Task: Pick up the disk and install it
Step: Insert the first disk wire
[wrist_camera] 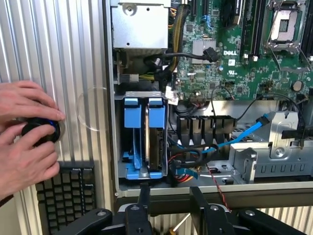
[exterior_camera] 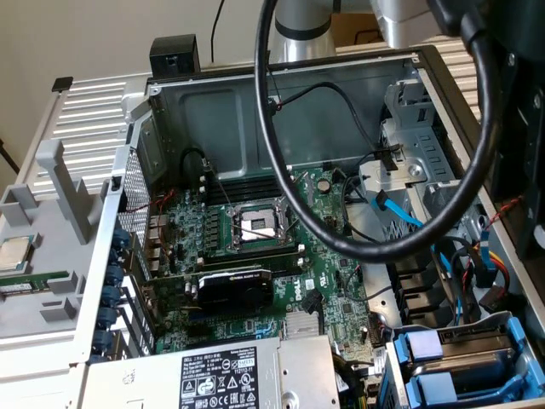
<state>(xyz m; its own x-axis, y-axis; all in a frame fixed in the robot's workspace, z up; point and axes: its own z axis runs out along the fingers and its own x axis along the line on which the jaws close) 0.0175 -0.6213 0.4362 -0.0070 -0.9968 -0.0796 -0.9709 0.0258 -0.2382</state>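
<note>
The disk [exterior_camera: 479, 362] sits in the drive bay at the case's corner on the exterior view's lower right, a dark metal drive between bright blue carrier frames [exterior_camera: 426, 349]. In the wrist view the same blue carriers [wrist_camera: 142, 142] stand side by side in the bay, with the disk's metal edge [wrist_camera: 155, 147] showing beside one. My gripper [wrist_camera: 171, 200] hovers just outside the case wall in front of that bay. It is open, with nothing between its black fingers [wrist_camera: 143, 196].
A person's hands [wrist_camera: 24, 147] rest on a black knob [wrist_camera: 41, 131] beside a keyboard [wrist_camera: 66, 193]. A thick black cable [exterior_camera: 341, 230] loops over the motherboard [exterior_camera: 255, 256]. The grey power supply [exterior_camera: 221, 375], blue SATA cables [wrist_camera: 244, 134] and a metal bracket [wrist_camera: 283, 142] crowd the bay.
</note>
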